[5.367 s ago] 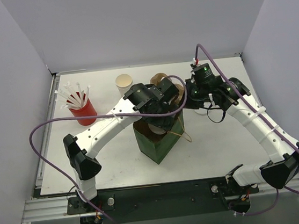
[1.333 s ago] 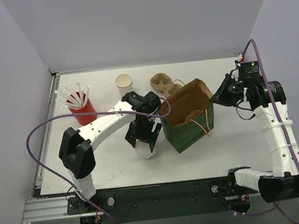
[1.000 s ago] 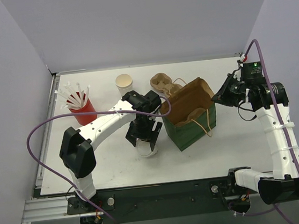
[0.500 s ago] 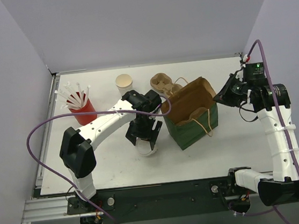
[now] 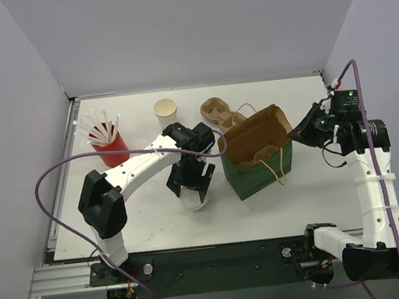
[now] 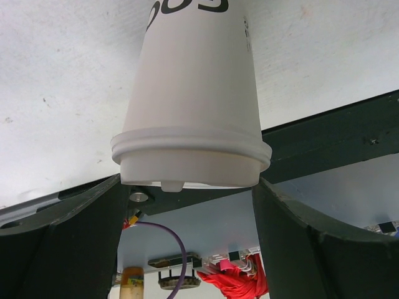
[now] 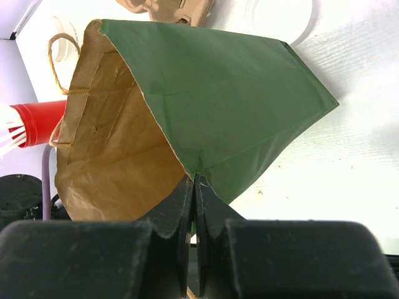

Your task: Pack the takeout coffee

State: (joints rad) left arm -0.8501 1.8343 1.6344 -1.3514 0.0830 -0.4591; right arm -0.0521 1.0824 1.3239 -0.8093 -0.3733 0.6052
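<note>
The coffee, a lidded white cup [image 6: 193, 93] with dark print, sits just below centre in the overhead view. It is just left of the green paper bag [image 5: 256, 175] and between the fingers [image 6: 68, 237] of the left gripper [image 5: 192, 191]. Those jaws stand wide and appear to clasp the lid rim on 2 sides; whether the cup's base rests on the table [image 5: 151, 231] I cannot tell. The right gripper [image 7: 194, 182] is pinched tight on 1 corner of the bag's mouth, propping it open. A hold that high could pop the lid or let the cup tilt and spill. The cup could also strike the bag's near edge, and with only 1 pinch the bag may fold.
</note>
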